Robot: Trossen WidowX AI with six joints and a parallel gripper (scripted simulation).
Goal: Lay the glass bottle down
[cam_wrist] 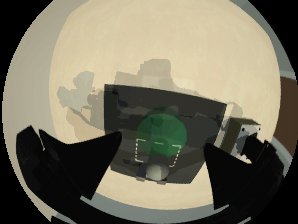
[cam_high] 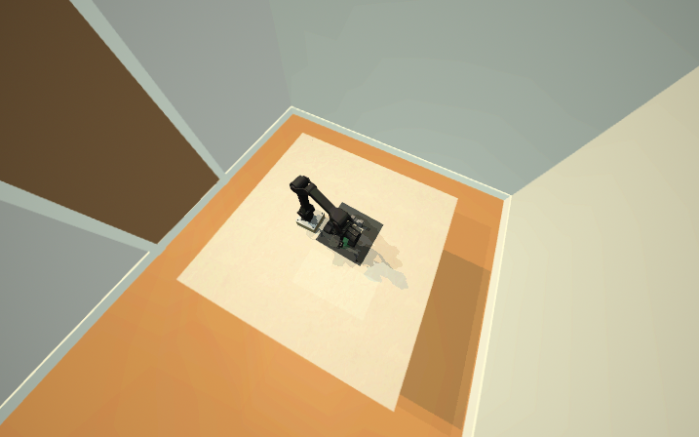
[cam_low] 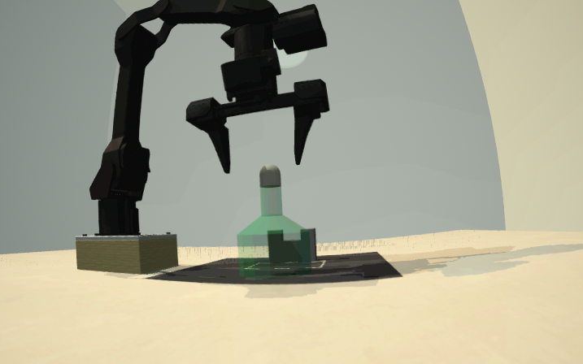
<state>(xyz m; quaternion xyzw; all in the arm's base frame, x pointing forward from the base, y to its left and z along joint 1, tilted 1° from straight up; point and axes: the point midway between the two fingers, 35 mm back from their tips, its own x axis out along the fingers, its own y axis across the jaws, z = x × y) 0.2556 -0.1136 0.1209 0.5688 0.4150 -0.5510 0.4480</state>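
A: While the bottle (cam_high: 345, 242) (cam_low: 271, 244) (cam_wrist: 162, 134) still needs laying down, which step is in hand?

B: The approach for the grasp, I judge. The end effector (cam_low: 263, 168) (cam_wrist: 165, 143) points down above the bottle, its two fingers spread about as wide as they go, with nothing between them. In the exterior view the fingertips hang near the height of the stopper (cam_low: 270, 175) (cam_wrist: 157, 172), one to each side and not touching.

A: Where is the bottle?

B: Upright on the dark mat (cam_high: 371, 229) (cam_low: 377, 266) (cam_wrist: 200, 172), which lies on a cream rug on the floor (cam_high: 264, 244) (cam_low: 284, 325) (cam_wrist: 200, 45). In the exterior view it stands in front of the U-shaped rest (cam_low: 312, 244) (cam_wrist: 141, 178) and the dashed outline (cam_low: 323, 264) (cam_wrist: 136, 150).

A: What does the next move call for?

B: Probably a straight descent, keeping the neck centred, then a gentle close. After that comes a lift, a tilt and a soft lowering, neck towards the rest. A finger brushing the top could tip the glass.

A: How does the bottle look?

B: See-through green, with a wide, straight-sided body, sloping shoulders and a slim, paler neck. The stopper is grey and rounded. The rest shows darkly through the body.
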